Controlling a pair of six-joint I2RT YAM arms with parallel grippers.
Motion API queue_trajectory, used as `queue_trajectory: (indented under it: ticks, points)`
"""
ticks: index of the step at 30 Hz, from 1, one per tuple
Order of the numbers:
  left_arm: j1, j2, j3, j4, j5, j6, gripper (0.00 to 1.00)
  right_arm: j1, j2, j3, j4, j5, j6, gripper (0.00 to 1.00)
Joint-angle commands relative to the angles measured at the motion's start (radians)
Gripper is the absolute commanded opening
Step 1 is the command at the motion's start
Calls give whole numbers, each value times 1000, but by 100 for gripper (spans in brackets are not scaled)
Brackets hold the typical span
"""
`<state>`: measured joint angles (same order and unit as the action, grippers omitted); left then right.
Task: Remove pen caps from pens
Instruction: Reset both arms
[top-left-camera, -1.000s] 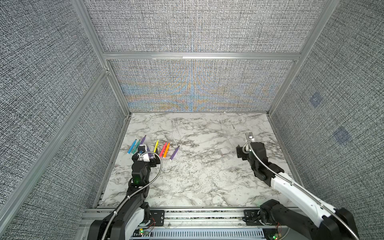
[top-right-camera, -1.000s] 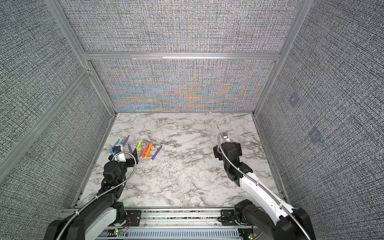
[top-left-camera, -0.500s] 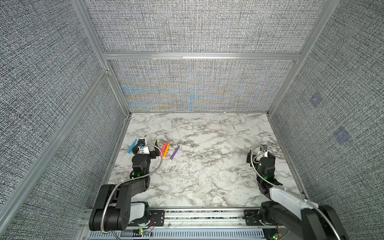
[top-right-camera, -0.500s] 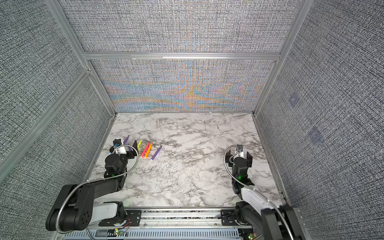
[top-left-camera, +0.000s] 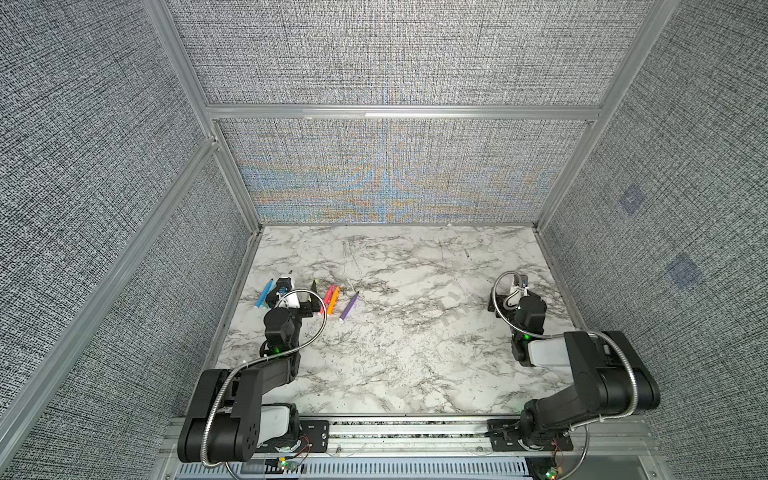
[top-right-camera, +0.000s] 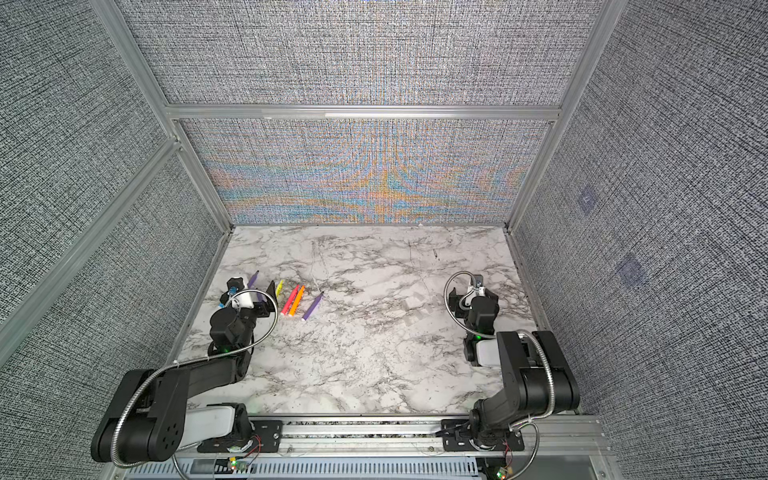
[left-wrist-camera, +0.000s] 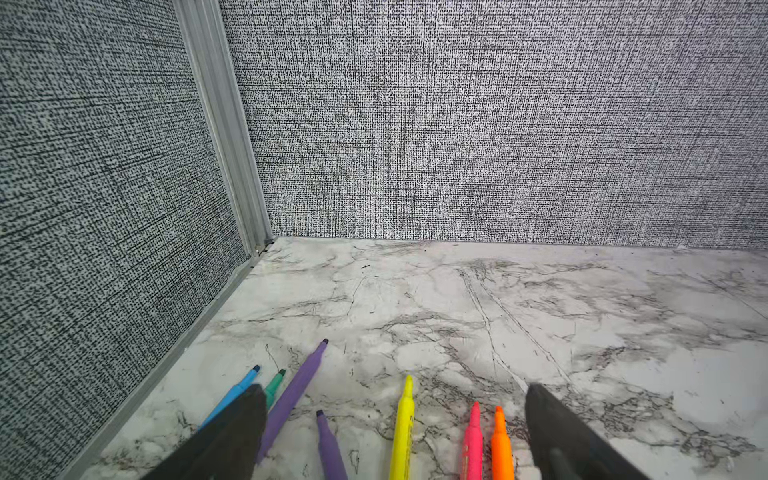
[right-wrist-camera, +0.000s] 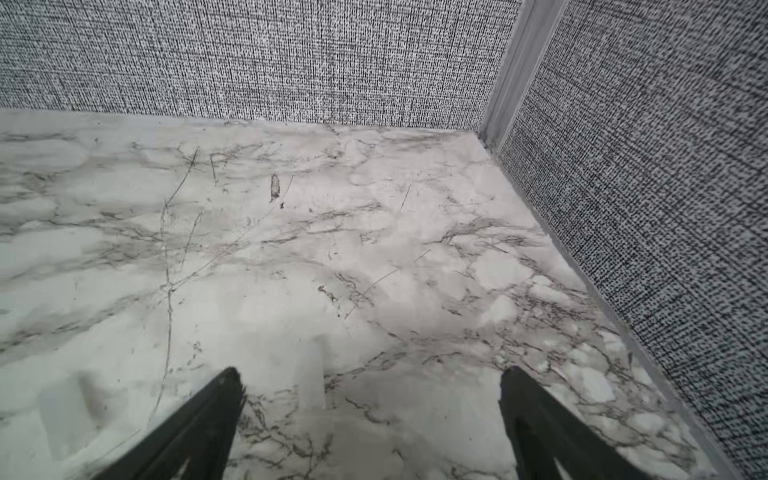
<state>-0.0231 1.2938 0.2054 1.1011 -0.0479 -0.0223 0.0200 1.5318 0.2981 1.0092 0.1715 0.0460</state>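
the uncapping looks all but finished. the left gripper (left-wrist-camera: 394, 392) hovers low over the pens (top-left-camera: 328, 301) at the left side of the marble tabletop (top-left-camera: 395, 353). its jaws are spread wide and grip nothing. in the left wrist view seven pens fan out beneath it: a blue pen (left-wrist-camera: 235, 395), a teal pen (left-wrist-camera: 275, 383), a long purple pen (left-wrist-camera: 293, 395), a second purple pen (left-wrist-camera: 330, 446), a yellow pen (left-wrist-camera: 403, 432), a pink pen (left-wrist-camera: 471, 440) and an orange pen (left-wrist-camera: 501, 442). each shows a bare pointed tip, so none of these seems to wear a cap. a lone purple pen (top-left-camera: 348, 305) lies just apart from the row, on the side toward the table's middle. its far end looks dark and pointed, though it is too small to be sure.

the right gripper (right-wrist-camera: 372, 372) sits low at the right side, well apart from the pens. it is just as wide open and holds nothing. the pen caps (top-left-camera: 451, 305) are faint clear tubes lying loose on the marble near it, toward the middle. how many there are i cannot tell.

no tray, cup or box is in view: pens and caps alike rest straight on the tabletop.

if the lone purple pen turns out to be capped, the next move calls for one gripper to pin its barrel. the other would pinch the clear end and pull along the pen's axis. otherwise both arms need only draw back.
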Motion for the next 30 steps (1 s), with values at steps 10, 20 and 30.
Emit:
queue_trajectory:
  ticks: [10, 20, 30]
  points:
    - [0, -1, 3, 47, 5, 1, 97, 4, -12, 32, -36, -29, -14, 99]
    - [-1, -1, 3, 47, 5, 1, 97, -3, -4, -228, 461, -84, -27, 99]
    - [-1, -1, 3, 48, 5, 1, 97, 5, -11, 38, -42, 20, 10, 99]
